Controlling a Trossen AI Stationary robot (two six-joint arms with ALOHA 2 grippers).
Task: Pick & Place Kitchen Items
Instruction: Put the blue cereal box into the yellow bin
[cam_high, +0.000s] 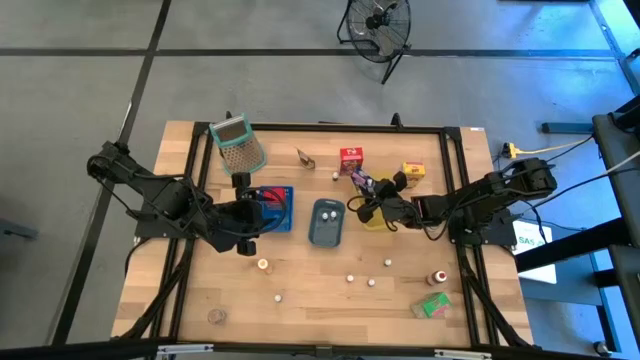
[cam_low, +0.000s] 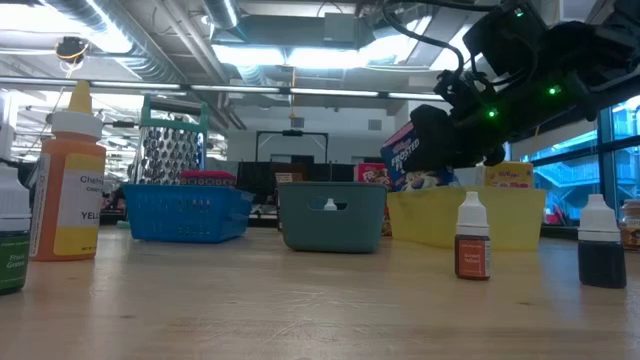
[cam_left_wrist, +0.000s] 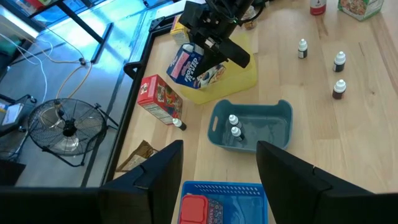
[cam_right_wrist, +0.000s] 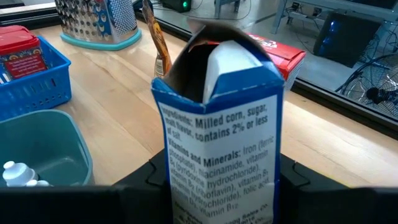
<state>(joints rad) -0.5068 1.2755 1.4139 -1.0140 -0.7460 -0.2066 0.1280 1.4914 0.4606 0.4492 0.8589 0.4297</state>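
Carrying a blue cereal carton (cam_left_wrist: 191, 65) in the right gripper (cam_high: 366, 192), pinched between both fingers and held clear of the desk (cam_high: 300, 290), above the yellow tray (cam_left_wrist: 245, 74). Placing step, then, by the look of it: carton lifted, not yet set down. Next, probably lowering it straight into the yellow tray and parting the fingers only once the base rests, since a tall narrow box could tip against the tray wall. Left gripper (cam_left_wrist: 217, 168) hovering over the blue tray (cam_high: 283, 210) with fingers spread and nothing between them; a red carton (cam_left_wrist: 194, 208) already lying in that tray. Two small white-capped bottles (cam_left_wrist: 234, 124) sitting in the grey-blue tray (cam_high: 327, 236). Other cartons and little bottles scattered about the desk, waiting to be sorted.
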